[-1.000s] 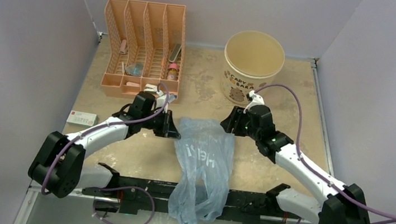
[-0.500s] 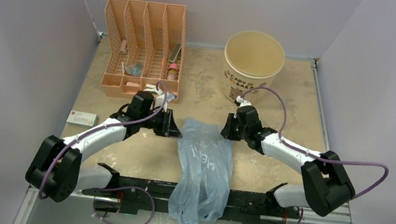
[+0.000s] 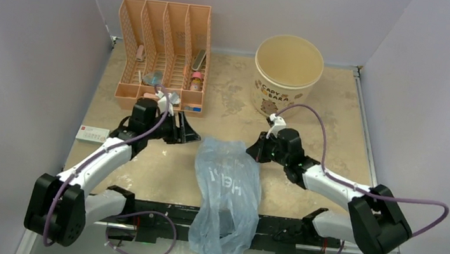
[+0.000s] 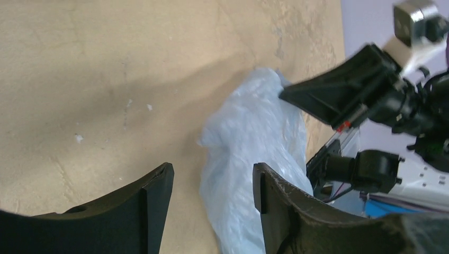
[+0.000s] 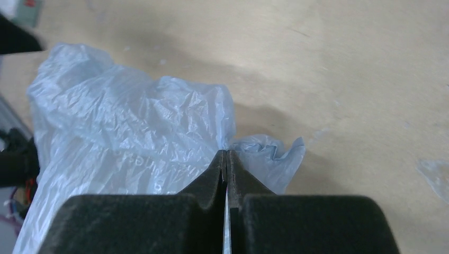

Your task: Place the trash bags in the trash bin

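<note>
Top view: trash bag [image 3: 228, 191] lies limp, lengthwise, on the table [image 3: 225, 101]. Its far end is mid-table and its near end hangs over the near edge, btw the two arm bases. Pale blue, see-through, w/ white lettering on it. Trash bin [image 3: 287, 76] stands upright by the far edge, R of centre, well apart from the bag; nothing can be seen inside. L gripper [image 3: 192, 135] is raised, just beside the bag's far-L corner, not touching it as far as can be seen. R gripper [image 3: 252, 150] is at the bag's far-R corner. Orange file organizer [image 3: 162, 49] stands at the far-L corner w/ small items in its slots. A small box [image 3: 92, 133] lies at the L edge.

L wrist view: L gripper [image 4: 213, 169] fingers spread wide, nothing btw them but bare table and the bag's edge beyond the tips. Bag [image 4: 254, 143] lies just ahead, crinkled. R gripper's black body shows past it, blurred.

R wrist view: R gripper [image 5: 226, 153] fingers pressed together, pinching a thin fold of the bag [image 5: 127, 137] right at the tips. Most of the film spreads L of the fingers; a small crumpled corner sticks out R, held up off the table [image 5: 344, 63].
</note>
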Controlling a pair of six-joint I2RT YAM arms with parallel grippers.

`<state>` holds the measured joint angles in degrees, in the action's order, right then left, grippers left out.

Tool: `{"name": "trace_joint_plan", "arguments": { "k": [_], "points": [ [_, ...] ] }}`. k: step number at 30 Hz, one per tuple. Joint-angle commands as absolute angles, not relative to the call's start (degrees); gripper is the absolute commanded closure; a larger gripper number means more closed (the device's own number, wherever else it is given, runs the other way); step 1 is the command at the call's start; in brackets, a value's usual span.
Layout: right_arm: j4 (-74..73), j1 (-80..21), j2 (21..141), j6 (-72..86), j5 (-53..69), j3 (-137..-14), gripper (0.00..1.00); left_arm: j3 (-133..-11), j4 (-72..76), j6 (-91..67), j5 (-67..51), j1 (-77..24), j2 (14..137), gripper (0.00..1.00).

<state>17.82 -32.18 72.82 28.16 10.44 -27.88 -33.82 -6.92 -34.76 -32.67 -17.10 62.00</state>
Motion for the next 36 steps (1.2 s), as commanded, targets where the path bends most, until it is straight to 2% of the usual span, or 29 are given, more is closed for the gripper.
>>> {"name": "trace_joint_plan", "arguments": {
  "k": [1,8,12,15,20,23,24,25,28,31,36],
  "points": [
    [38.98,-32.18,68.14,25.1,19.13,-21.88,1.0,-29.78,3.08,-41.87,-37.73,-13.84,64.78,0.43],
    [41.49,-32.17,71.57,23.8,22.34,-21.37,1.0,-20.2,20.57,-52.21,-42.67,-13.71,68.65,0.43],
    [44.17,-32.17,72.41,26.39,22.64,-20.34,1.0,-14.75,38.25,-59.93,-50.6,-13.89,70.16,0.43],
    [44.66,-32.17,73.21,28.5,22.34,-20.61,1.0,-11.14,47.27,-64.36,-51.35,-14.95,70.86,0.43],
    [44.08,-32.17,74.73,31.22,24.35,-22.38,1.0,-13.14,54.32,-65.86,-52.04,-21.4,74.74,0.43],
    [41.23,-32.17,75.29,31.15,24.19,-24.16,1.0,-14.41,53.67,-65.34,-50.92,-22.49,74.87,0.44],
    [40.2,-32.17,75.38,31.0,24.1,-24.66,1.0,-14.94,53.23,-64.93,-51.2,-22.54,74.45,0.46],
    [39.19,-32.17,75.35,30.84,24.16,-25.14,1.0,-15.62,51.93,-64.06,-51.38,-22.58,73.78,0.52],
    [37.16,-32.17,74.79,30.64,24.17,-26.1,1.0,-19.09,42.23,-58.22,-51.91,-22.59,71.37,0.78],
    [33.13,-32.12,73.58,30.71,23.04,-26.92,1.0,-22.29,32.48,-52.37,-51.18,-22.57,68.05,0.98],
    [22.61,-31.7,69.96,29.89,11.61,-29.94,1.0,-28.87,11.1,-42.45,-41.77,-21.81,61.97,1.0]
  ]
}}
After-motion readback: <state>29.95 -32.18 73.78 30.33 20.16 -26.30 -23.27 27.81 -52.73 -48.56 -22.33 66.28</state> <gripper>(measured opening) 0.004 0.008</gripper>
